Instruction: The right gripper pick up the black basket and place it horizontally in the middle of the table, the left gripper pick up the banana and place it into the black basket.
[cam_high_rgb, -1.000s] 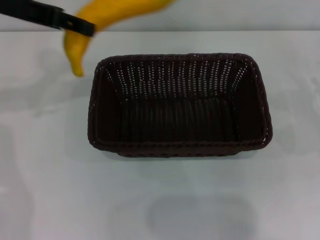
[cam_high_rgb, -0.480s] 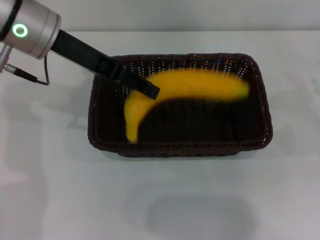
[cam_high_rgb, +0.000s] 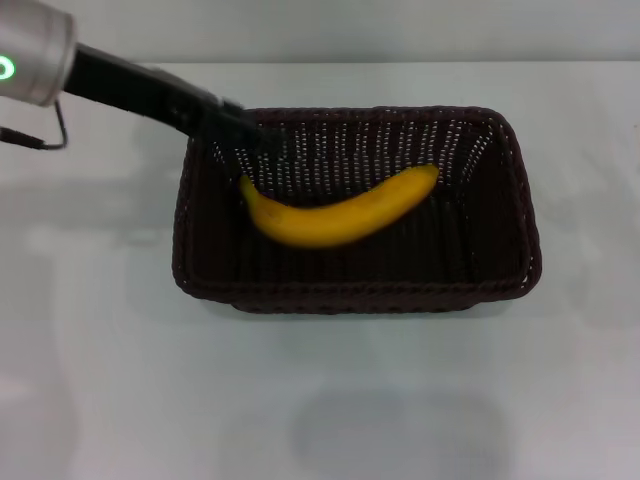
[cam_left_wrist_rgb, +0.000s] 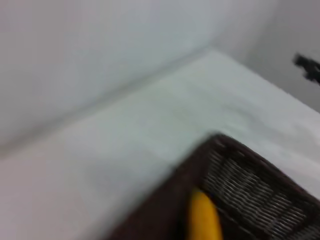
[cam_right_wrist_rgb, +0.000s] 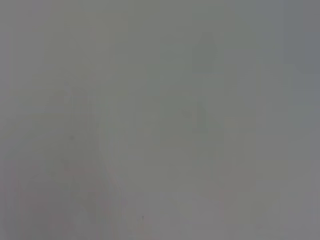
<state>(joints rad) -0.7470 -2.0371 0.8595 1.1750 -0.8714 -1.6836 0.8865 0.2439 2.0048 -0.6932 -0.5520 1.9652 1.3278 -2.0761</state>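
Note:
The black basket (cam_high_rgb: 360, 298) stands lengthwise across the middle of the white table (cam_high_rgb: 320, 400). The banana (cam_high_rgb: 340, 215) lies inside it on the floor, curved, with one end near the back right wall. My left gripper (cam_high_rgb: 250, 145) hangs over the basket's back left corner, just above the banana's left end and apart from it. Its black forearm reaches in from the upper left. The left wrist view shows a basket corner (cam_left_wrist_rgb: 250, 185) and one banana end (cam_left_wrist_rgb: 205, 220). The right gripper is out of view; its wrist view shows only plain grey.
The table's back edge meets a pale wall behind the basket. A small dark shape (cam_left_wrist_rgb: 307, 67) shows far off in the left wrist view; I cannot tell what it is.
The banana came down from above the back left of the basket into it and now lies on the basket floor. The left gripper has moved down toward the back left corner.

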